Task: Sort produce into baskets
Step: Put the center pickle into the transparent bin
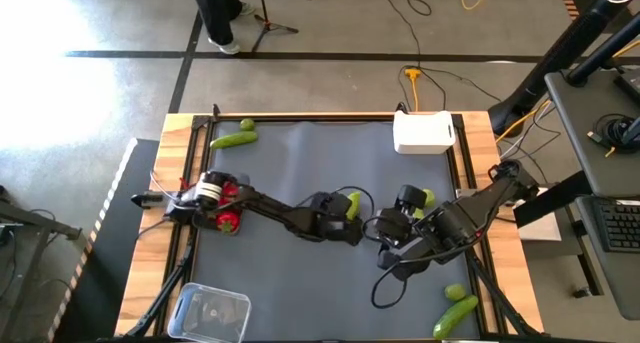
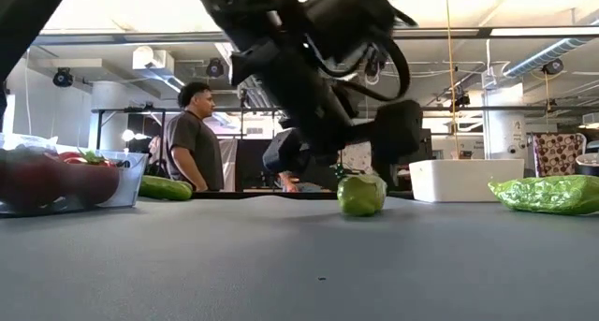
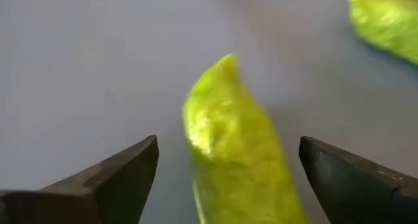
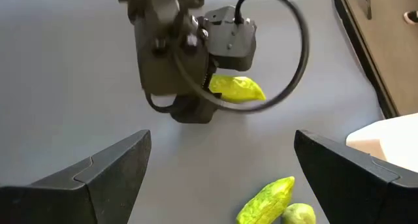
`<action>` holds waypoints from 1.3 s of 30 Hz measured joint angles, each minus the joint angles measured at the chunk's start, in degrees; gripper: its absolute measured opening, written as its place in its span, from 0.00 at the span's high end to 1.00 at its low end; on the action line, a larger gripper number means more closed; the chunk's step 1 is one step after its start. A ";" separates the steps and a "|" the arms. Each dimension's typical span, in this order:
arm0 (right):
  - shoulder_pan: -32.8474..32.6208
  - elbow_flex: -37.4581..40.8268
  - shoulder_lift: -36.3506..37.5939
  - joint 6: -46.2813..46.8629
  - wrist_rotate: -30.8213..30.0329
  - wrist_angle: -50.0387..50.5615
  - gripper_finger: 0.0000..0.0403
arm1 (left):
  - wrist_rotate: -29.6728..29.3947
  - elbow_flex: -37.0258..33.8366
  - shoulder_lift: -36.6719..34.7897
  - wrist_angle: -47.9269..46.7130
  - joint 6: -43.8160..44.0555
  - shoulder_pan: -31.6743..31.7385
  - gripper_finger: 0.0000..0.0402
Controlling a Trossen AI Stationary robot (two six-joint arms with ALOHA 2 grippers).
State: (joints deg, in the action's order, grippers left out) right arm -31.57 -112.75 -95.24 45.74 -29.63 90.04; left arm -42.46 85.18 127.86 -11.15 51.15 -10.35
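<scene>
Left gripper [image 3: 225,178] is hovering mid-surface with fingers [image 3: 111,178] spread wide either side of a green cucumber piece [image 3: 238,159], not clamping it. Right gripper [image 4: 219,178] is sitting just beside it, fingers wide apart and holding nothing. Plenty of bare grey surface [image 1: 300,173] is showing toward the white box [image 1: 424,133] at the far edge.

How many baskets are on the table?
3: a white box at the far edge, a clear tub near-left, a tray of red pieces at left.
</scene>
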 joint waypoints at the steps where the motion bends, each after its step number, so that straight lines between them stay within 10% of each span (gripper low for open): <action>1: 0.00 0.00 0.06 -0.36 0.03 -0.02 0.08 | -0.11 1.48 0.76 -2.62 1.66 -0.02 0.13; 18: 0.00 0.04 0.15 0.43 -0.29 -0.38 0.08 | 6.62 5.01 -3.33 -15.01 -1.59 -4.74 0.58; 29: 0.22 4.84 -0.09 5.23 -0.53 -0.76 0.08 | 10.87 5.03 -25.62 -45.48 -6.85 -18.39 0.56; 39: 0.22 15.99 -0.11 11.73 -0.47 -6.69 0.08 | 33.42 5.03 -35.37 -60.10 0.99 -42.66 0.56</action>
State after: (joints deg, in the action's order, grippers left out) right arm -31.35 -96.75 -95.35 57.48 -30.11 83.35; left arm -9.04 90.21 92.48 -71.25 52.14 -53.01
